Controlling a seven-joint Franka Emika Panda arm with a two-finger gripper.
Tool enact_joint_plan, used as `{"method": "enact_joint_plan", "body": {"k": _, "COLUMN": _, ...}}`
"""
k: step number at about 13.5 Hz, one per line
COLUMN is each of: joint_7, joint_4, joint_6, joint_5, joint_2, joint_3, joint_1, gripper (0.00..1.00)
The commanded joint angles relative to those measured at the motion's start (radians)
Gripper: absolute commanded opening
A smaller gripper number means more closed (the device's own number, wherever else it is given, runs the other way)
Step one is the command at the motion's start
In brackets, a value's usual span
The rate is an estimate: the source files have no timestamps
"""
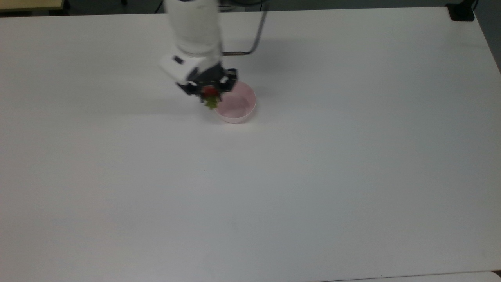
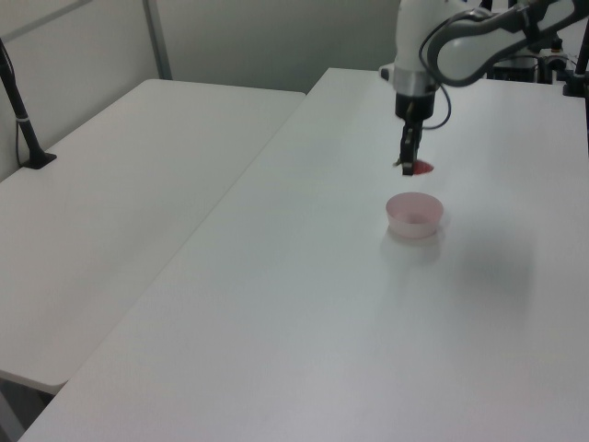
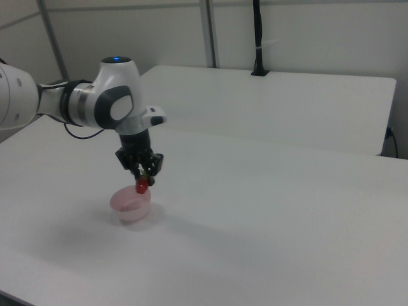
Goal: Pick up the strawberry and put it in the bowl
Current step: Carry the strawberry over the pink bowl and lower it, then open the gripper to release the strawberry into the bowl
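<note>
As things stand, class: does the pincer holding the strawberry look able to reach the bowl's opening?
Probably yes. The pincer holds the strawberry above the bowl, near its rim on the top view's left, with nothing between them and the bowl empty.

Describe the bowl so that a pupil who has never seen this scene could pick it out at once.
Start from the big white table and follow the white robot arm down to its gripper, shut on a red strawberry. Right beneath stands the bowl: small, round, pale pink and plain-walled, the lone dish resting on the tabletop.
</note>
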Motion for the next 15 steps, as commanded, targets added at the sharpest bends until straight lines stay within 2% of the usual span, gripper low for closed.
{"method": "enact_joint_plan", "body": {"k": 1, "joint_7": 0.171, "joint_4": 0.024, "joint_6": -0.009, "joint_5": -0.036, "joint_2": 0.045, "joint_3": -0.011, "joint_1": 0.093, "gripper": 0.35}}
{"method": "enact_joint_plan", "body": {"k": 3, "joint_7": 0.199, "joint_4": 0.024, "joint_6": -0.006, "joint_5": -0.066, "joint_2": 0.06, "joint_3": -0.011, "joint_1": 0.104, "gripper": 0.39}}
{"method": "enact_joint_plan", "body": {"k": 5, "joint_7": 0.203, "joint_4": 0.04, "joint_6": -0.007, "joint_5": -0.068, "joint_2": 0.062, "joint_3": -0.011, "joint_1": 0.099, "gripper": 0.81}}
{"method": "enact_joint_plan", "body": {"k": 6, "joint_7": 0.208, "joint_4": 0.04, "joint_6": -0.01, "joint_5": -0.068, "joint_2": 0.06, "joint_3": -0.011, "joint_1": 0.099, "gripper": 0.86}}
{"method": "enact_joint_plan", "body": {"k": 7, "joint_7": 0.21, "joint_4": 0.043, "joint_6": -0.016, "joint_5": -0.068, "joint_2": 0.054, "joint_3": -0.011, "joint_1": 0.098, "gripper": 0.96}}
{"method": "enact_joint_plan", "body": {"k": 8, "joint_7": 0.206, "joint_4": 0.043, "joint_6": -0.022, "joint_5": -0.07, "joint_2": 0.047, "joint_3": -0.011, "joint_1": 0.098, "gripper": 1.0}}
{"method": "enact_joint_plan", "body": {"k": 12, "joint_7": 0.208, "joint_4": 0.047, "joint_6": -0.085, "joint_5": -0.077, "joint_2": -0.038, "joint_3": -0.011, "joint_1": 0.093, "gripper": 1.0}}
{"method": "enact_joint_plan", "body": {"k": 15, "joint_7": 0.213, "joint_4": 0.121, "joint_6": -0.212, "joint_5": -0.067, "joint_2": -0.116, "joint_3": -0.015, "joint_1": 0.061, "gripper": 1.0}}
